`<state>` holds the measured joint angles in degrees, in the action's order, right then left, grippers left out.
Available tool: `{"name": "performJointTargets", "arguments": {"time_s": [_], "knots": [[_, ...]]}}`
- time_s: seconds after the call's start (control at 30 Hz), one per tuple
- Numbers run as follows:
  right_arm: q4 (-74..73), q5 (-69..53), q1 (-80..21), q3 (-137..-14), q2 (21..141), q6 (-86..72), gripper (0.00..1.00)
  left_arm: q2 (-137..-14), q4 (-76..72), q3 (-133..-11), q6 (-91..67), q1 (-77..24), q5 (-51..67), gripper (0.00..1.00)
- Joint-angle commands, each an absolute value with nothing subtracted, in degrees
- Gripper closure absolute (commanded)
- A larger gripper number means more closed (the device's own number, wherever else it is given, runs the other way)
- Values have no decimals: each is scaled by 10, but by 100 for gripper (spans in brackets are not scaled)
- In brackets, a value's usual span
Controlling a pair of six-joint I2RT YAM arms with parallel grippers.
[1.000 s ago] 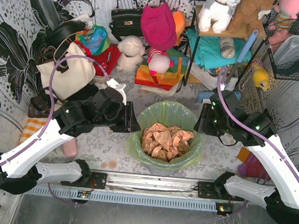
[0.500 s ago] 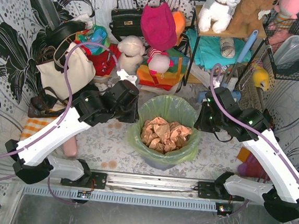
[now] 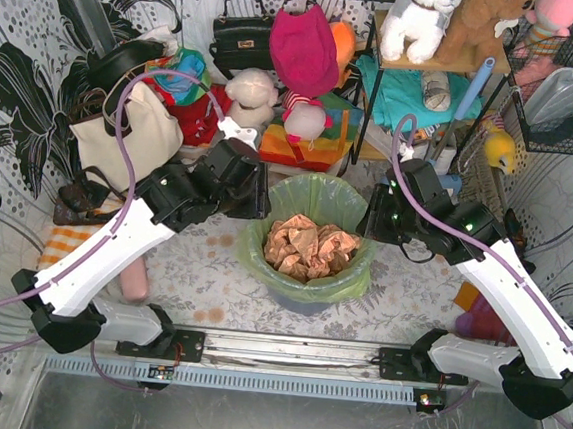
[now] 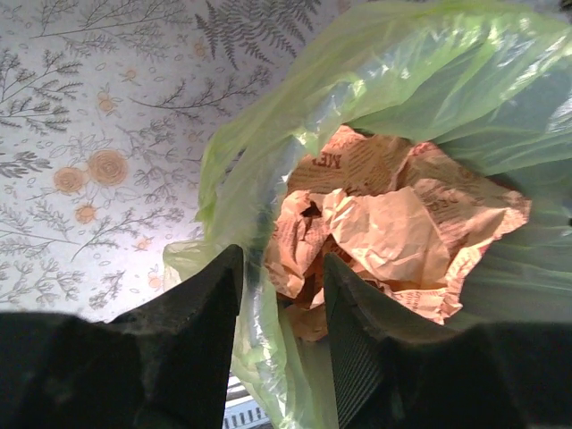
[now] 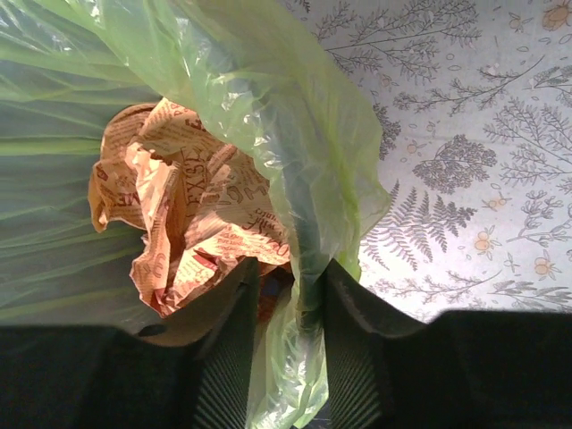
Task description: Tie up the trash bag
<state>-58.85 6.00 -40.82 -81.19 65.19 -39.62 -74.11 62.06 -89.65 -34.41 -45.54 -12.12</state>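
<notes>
The trash bag [image 3: 312, 205] is thin light-green plastic lining a blue-grey bin [image 3: 304, 302], with crumpled brown paper [image 3: 309, 249] inside. My left gripper [image 3: 258, 198] is at the bag's left rim. In the left wrist view this gripper [image 4: 282, 257] is open and straddles the bag's rim film [image 4: 255, 206], which lies against the left finger. My right gripper [image 3: 371, 218] is at the right rim. In the right wrist view it [image 5: 290, 264] is also open, with a fold of bag [image 5: 308, 170] hanging between the fingers and not pinched.
A cream tote bag [image 3: 122, 140] stands at the left. Plush toys [image 3: 251, 101] and a black handbag [image 3: 244, 35] crowd the back. A shelf [image 3: 420, 64] with toys and cloths is at the back right, beside a wire basket [image 3: 568, 99].
Both arms moved away from the bases and in toward the bag, so each gripper now straddles a side of the rim. The rim is still spread round the bin, the mouth about as wide as before.
</notes>
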Motion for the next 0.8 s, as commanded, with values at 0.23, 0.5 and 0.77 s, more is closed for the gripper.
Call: {"name": "performJointTargets", "arguments": {"time_s": [0.23, 0.5, 0.77], "knots": [[-588, 77, -411, -840, 624, -401, 54, -615, 587, -877, -411, -441, -187, 37], [-604, 107, -411, -860, 585, -414, 50, -515, 547, -729, -459, -389, -216, 30], [-601, 109, -411, -872, 567, -426, 50, -503, 411, -570, -420, -257, 20, 26]]}}
